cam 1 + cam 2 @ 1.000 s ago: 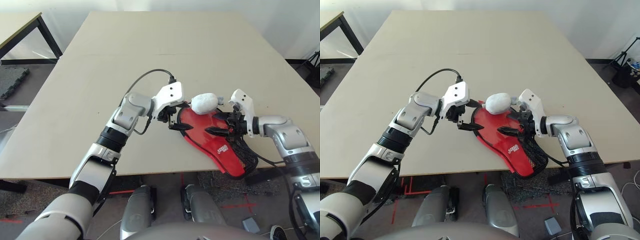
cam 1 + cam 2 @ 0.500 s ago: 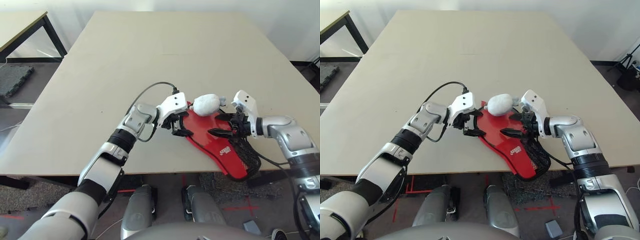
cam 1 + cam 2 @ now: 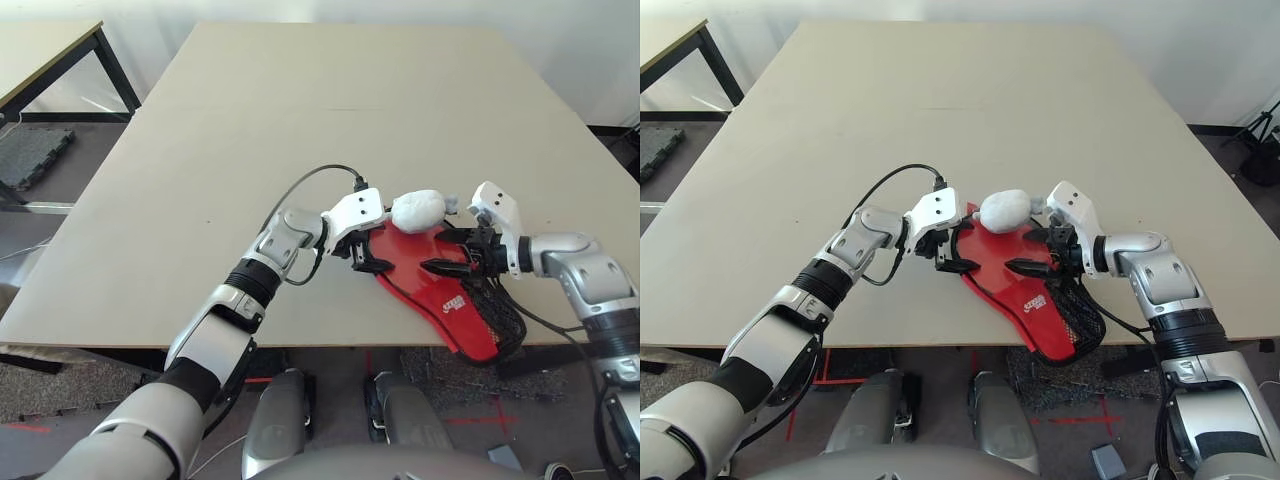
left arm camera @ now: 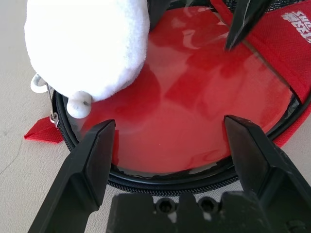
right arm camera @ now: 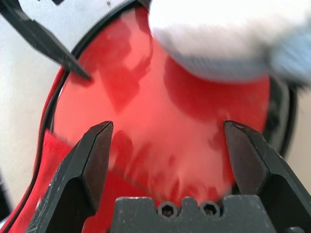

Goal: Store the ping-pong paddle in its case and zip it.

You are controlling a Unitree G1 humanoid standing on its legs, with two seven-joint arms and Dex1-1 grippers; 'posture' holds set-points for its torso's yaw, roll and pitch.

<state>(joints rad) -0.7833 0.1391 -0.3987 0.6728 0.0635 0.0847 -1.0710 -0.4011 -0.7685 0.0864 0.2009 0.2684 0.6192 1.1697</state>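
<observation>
Fingers (image 4: 97, 162) of my left gripper (image 4: 170, 127) stand wide apart at the rounded end of the case (image 3: 425, 285), with nothing gripped. My right gripper (image 5: 168, 127) is also spread wide and empty over its glossy red face. The white pom-pom (image 3: 418, 211) lies on that end, beside the zip (image 4: 146, 190). The case rests flat on the table (image 3: 300, 100). I judge the paddle already inside, though I can't confirm it; closing or checking the zip probably remains.

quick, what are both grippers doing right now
Left gripper: open, holding nothing, at the red and black paddle-shaped soft case.
Right gripper: open, empty, over the case.
</observation>
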